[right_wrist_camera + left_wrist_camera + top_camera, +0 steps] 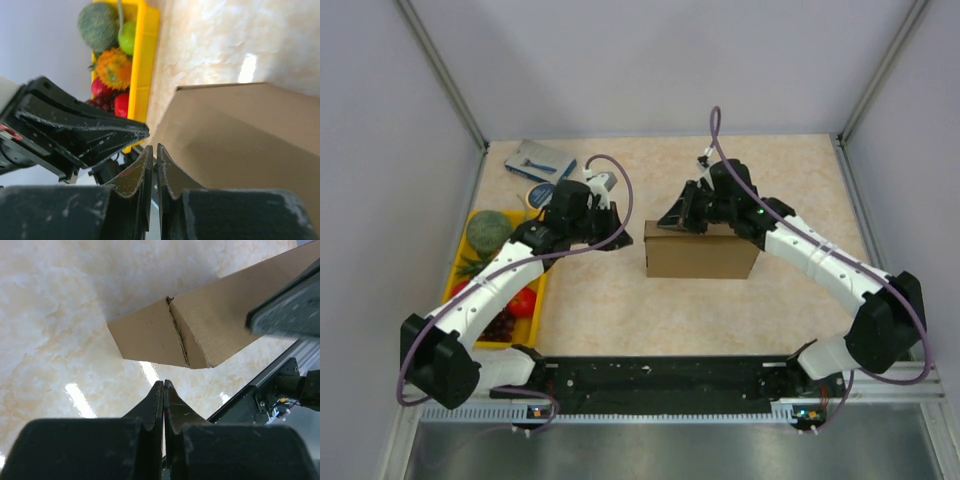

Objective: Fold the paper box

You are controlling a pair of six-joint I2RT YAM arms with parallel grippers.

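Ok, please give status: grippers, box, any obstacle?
Left gripper shut, empty, just left of the paper box. Right gripper shut, at its rear top edge. Box stands carton-shaped. Yellow fruit tray far left, not in the way.

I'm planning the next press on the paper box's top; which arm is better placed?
Probably right: the right gripper, shut, sits at the paper box's top rear edge, while the left gripper, also shut, hangs beside the box's left end, apart from it.

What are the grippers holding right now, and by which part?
Nothing visibly: the left gripper is shut short of the paper box; the right gripper is shut at its top edge, no cardboard between.
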